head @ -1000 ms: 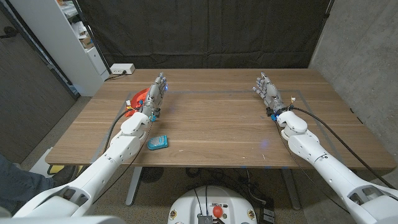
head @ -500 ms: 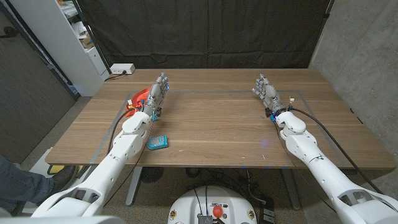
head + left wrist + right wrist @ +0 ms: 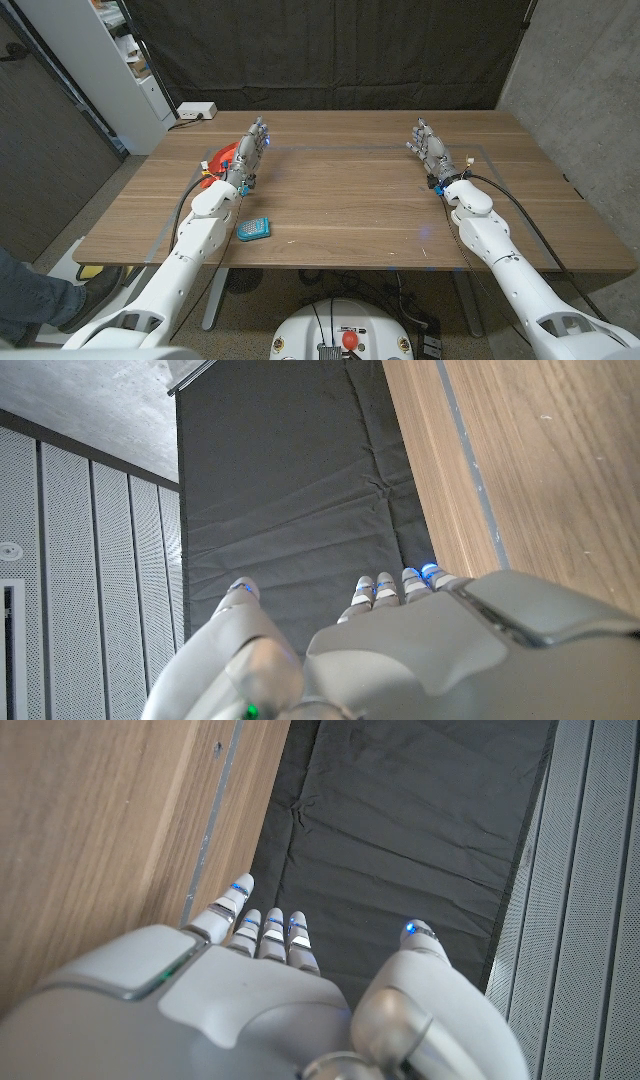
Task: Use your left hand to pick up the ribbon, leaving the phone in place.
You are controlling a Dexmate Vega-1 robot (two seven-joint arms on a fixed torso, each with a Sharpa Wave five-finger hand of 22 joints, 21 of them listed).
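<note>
From over the robot's shoulders, the left hand [image 3: 250, 152] stands above the surface [image 3: 350, 200] near its far left corner, fingers straight and apart, holding nothing. Just beside it, toward the left edge, lies the ribbon [image 3: 219, 161], a red-orange bundle partly hidden behind the hand and wrist. The phone [image 3: 254, 228] (a small blue thing, if I read it right) sits well apart, close to the near edge beside the left forearm. The right hand [image 3: 429, 148] waits toward the far right, released too, fingers apart.

Along the back of the left hand [image 3: 400, 650], the fingers [image 3: 383, 588] reach out over the surface toward the dark curtain [image 3: 290, 510], with nothing between them.

Along the back of the right hand [image 3: 250, 1010], its fingers [image 3: 268, 932] are likewise spread and empty, pointing toward the same dark backdrop.

To do this well, I'd judge the left hand should shift sideways toward the left edge and come down over the ribbon, closing on its bulk. There is little room there before the edge, so a gentle approach would avoid nudging the ribbon off; the middle lies open.
</note>
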